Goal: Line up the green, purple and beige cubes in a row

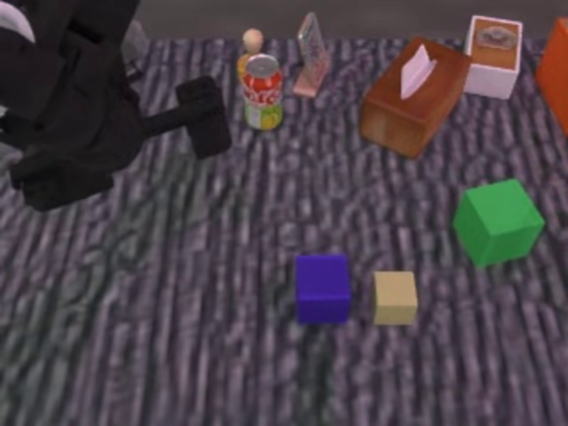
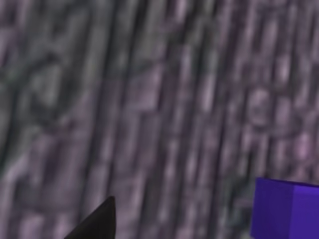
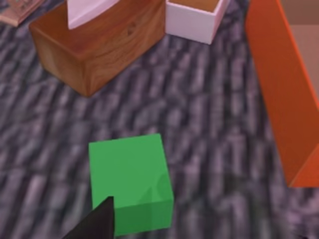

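Purple cube (image 1: 322,287) and beige cube (image 1: 395,297) sit side by side, apart, lower centre of the top frame, edges roughly square to it. Green cube (image 1: 498,221) sits at right, well apart, turned slightly. No cube has a long axis. Left arm (image 1: 71,106) fills upper left; its hand's state cannot be told. Right hand (image 3: 94,224) shows one fingertip beside the green cube; state unclear. Tissue box (image 1: 415,93) at upper right.

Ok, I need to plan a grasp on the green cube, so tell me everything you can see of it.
The bright green matte cube is the largest of the three cubes, plain-faced with sharp edges and no markings. It sits flat on the purple-grey striped cloth toward the table's right side, turned slightly askew, right of the small pale tan cube and in front of the brown wooden tissue box. Nothing touches it. In the right wrist view it lies close below the camera.
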You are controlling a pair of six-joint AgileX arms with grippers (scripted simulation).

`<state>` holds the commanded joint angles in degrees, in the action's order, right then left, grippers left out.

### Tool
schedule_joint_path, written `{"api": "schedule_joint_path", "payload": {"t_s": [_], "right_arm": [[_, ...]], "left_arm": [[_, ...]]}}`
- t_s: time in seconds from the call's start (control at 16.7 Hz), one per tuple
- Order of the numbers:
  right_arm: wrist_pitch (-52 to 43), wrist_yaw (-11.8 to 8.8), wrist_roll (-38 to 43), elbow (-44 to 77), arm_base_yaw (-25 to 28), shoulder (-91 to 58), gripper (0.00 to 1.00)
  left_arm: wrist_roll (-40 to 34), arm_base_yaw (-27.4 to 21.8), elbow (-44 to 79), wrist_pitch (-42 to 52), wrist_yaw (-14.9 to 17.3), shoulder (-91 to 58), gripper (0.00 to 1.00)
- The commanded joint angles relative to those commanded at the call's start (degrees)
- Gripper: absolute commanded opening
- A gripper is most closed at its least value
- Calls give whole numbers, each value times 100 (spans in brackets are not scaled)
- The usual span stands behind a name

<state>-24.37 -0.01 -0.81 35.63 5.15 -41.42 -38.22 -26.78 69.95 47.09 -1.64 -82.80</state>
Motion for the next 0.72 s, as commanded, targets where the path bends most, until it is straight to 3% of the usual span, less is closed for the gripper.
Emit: {"api": "schedule_joint_path", "payload": {"t_s": [0.42, 0.72], "right_arm": [[-2283, 40, -111, 3040, 394, -4301, 100], [-3518, 37, -153, 4836, 621, -6462, 100]], "left_arm": [[1583, 1587, -3901, -2199, 29, 4391, 100], [2824, 2350, -5883, -3603, 91, 6704, 100]]}}
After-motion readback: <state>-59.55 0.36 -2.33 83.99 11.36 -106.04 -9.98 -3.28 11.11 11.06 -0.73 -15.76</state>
